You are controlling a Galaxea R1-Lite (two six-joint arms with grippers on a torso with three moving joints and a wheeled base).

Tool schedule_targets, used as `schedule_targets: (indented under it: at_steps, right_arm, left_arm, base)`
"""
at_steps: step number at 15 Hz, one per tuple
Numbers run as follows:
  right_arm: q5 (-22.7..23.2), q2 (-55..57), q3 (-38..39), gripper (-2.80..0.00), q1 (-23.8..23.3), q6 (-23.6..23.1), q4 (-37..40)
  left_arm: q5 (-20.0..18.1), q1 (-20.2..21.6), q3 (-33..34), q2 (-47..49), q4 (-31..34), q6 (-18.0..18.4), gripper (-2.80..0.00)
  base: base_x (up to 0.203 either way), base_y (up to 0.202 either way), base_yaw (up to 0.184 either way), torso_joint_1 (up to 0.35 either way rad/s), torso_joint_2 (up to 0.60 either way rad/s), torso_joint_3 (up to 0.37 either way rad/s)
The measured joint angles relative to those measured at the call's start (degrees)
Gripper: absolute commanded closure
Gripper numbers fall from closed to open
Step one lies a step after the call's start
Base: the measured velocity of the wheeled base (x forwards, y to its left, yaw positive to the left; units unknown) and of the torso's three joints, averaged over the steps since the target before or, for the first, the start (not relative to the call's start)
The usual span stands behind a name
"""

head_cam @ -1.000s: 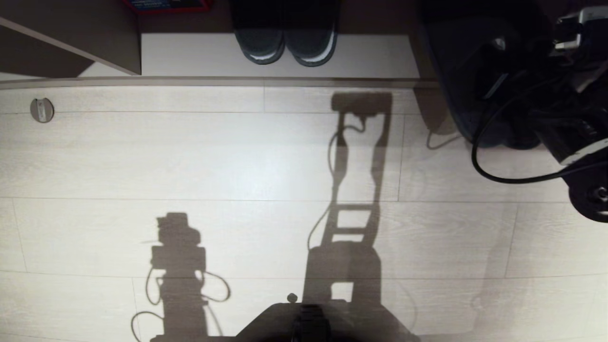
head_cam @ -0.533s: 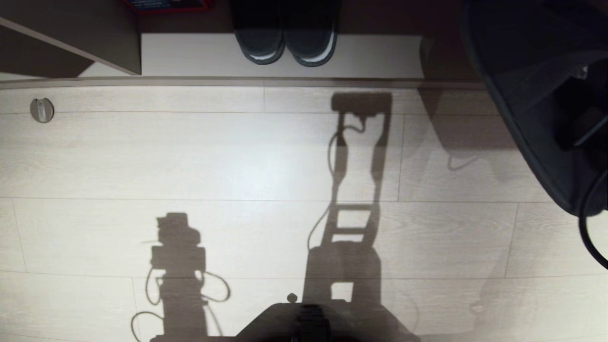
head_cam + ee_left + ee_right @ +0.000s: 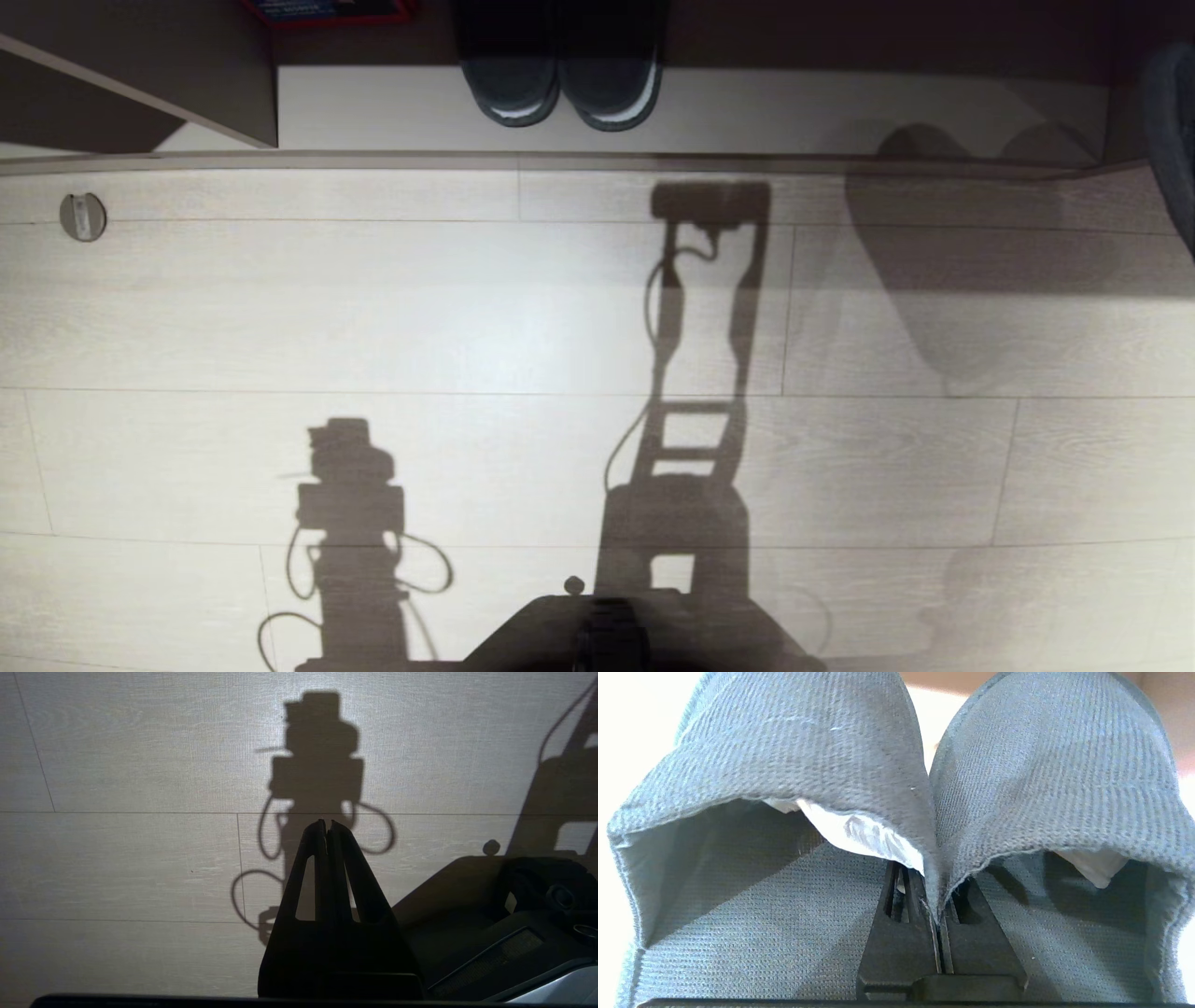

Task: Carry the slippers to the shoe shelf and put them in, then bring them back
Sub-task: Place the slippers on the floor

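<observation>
In the right wrist view the blue-grey fabric slippers (image 3: 798, 746) hang side by side. My right gripper (image 3: 937, 900) is shut on the inner edges of their two straps, pinched together. White lining shows under the straps. In the head view only a dark rounded slipper edge (image 3: 1176, 131) shows at the far right, above the floor. The shoe shelf (image 3: 747, 107) runs along the top of that view, with its pale base board and an upright divider (image 3: 187, 84). My left gripper (image 3: 327, 823) hangs shut and empty over the floor.
A dark closed-toe pair with white sole rims (image 3: 560, 89) stands on the shelf's base board. A red-edged box (image 3: 327, 9) sits further left in the shelf. A round metal fitting (image 3: 82, 217) is set in the pale plank floor. My base (image 3: 607, 635) shows at the bottom.
My right arm has swung out of the head view to the right, taking the slippers with it. The right part of the shelf's base board is now uncovered. The left arm has not moved.
</observation>
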Motion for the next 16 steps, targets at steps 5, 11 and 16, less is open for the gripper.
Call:
schedule_targets:
  at_steps: [5,11,16]
  right_arm:
    - [0.17,-14.58,10.18,0.0,-3.27,0.46,3.79]
    - [-0.19,-18.6,22.34,0.0,-5.21,0.14,-10.19]
    - [4.3,-27.47,25.07,0.0,-9.18,0.73,0.91]
  left_arm:
    - [0.0,-0.07,0.0,0.0,0.0,-0.02,0.0]
    - [0.0,-0.05,0.0,0.0,0.0,-0.01,0.0]
    - [-0.02,-0.05,0.0,0.0,0.0,-0.02,0.0]
  base:
    - [0.0,0.0,0.0,0.0,0.0,0.0]
    - [0.0,0.0,0.0,0.0,0.0,0.0]
    - [0.0,0.0,0.0,0.0,0.0,0.0]
